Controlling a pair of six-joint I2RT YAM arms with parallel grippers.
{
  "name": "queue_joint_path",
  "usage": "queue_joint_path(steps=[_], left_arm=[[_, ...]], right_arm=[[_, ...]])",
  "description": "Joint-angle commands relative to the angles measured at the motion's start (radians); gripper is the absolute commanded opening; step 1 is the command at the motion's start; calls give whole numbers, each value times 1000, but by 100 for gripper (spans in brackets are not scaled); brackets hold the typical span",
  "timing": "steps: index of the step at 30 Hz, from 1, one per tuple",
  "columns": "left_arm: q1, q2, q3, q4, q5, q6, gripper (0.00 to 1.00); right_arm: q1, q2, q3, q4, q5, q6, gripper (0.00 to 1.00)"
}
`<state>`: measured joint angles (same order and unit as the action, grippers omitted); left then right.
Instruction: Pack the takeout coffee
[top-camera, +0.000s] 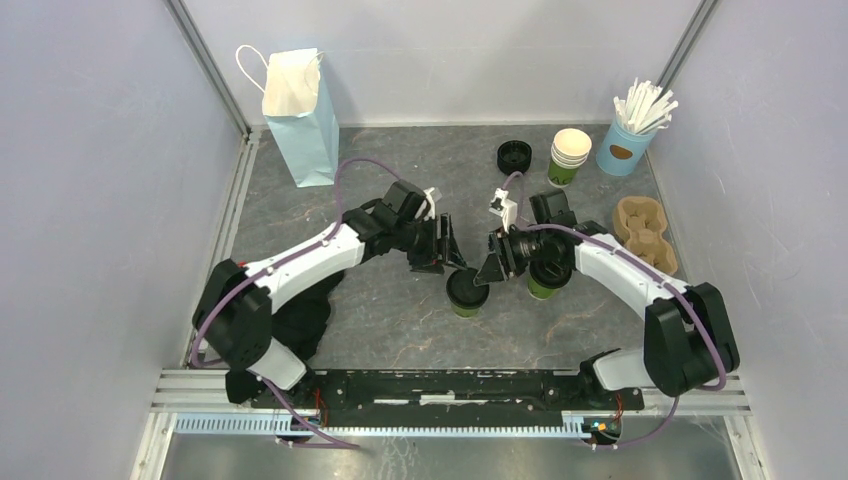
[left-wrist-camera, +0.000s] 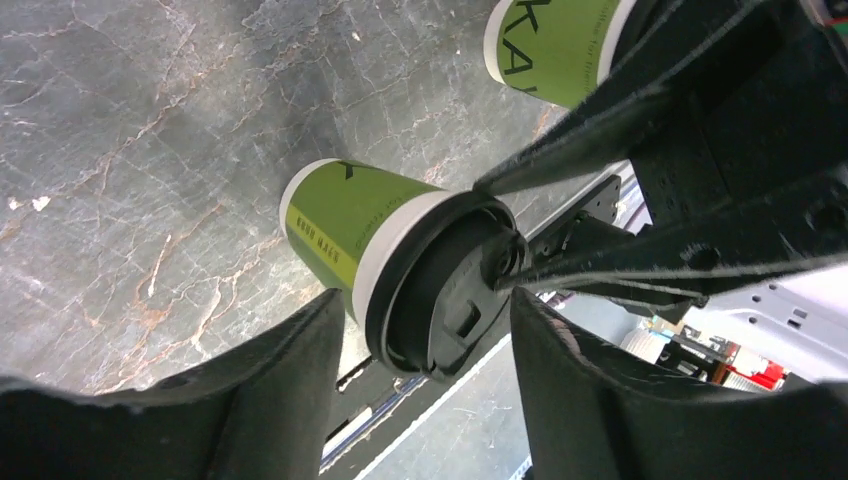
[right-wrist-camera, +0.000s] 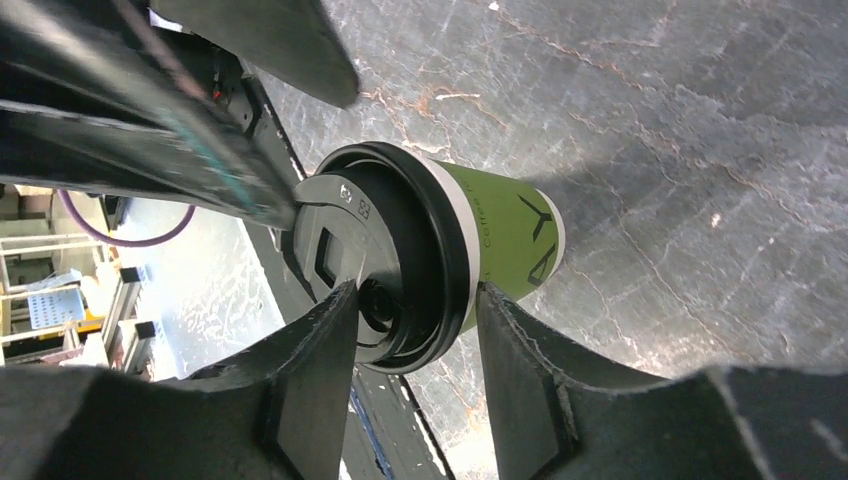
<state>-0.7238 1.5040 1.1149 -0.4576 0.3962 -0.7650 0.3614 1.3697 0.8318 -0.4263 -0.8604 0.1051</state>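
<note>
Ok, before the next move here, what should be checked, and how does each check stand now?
1. The lid seated on the centre cup: ok, looks flush.
2. The centre cup upright: ok.
3. Firm grip on it: cannot tell; the left gripper and right gripper both have jaws apart at the lid.
4. The second cup standing: ok.
5. The paper bag upright: ok.
6. The cup carrier wells free: ok.
</note>
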Motion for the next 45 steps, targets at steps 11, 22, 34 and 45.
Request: queue_joint_path(steps=[11, 22, 34, 45], left_arm=[[-2, -13, -52, 54, 46, -19, 52], [25, -129, -114, 43, 10, -75, 69], [51, -85, -171, 100, 76, -109, 49], [50, -24, -188, 103, 60, -82, 43]], right_arm=[[40, 91, 168, 8, 49, 19, 60], [40, -48, 110, -94, 155, 118, 75], [60, -55, -22, 36, 78, 181, 75], [61, -28, -49, 75, 77, 178, 68]])
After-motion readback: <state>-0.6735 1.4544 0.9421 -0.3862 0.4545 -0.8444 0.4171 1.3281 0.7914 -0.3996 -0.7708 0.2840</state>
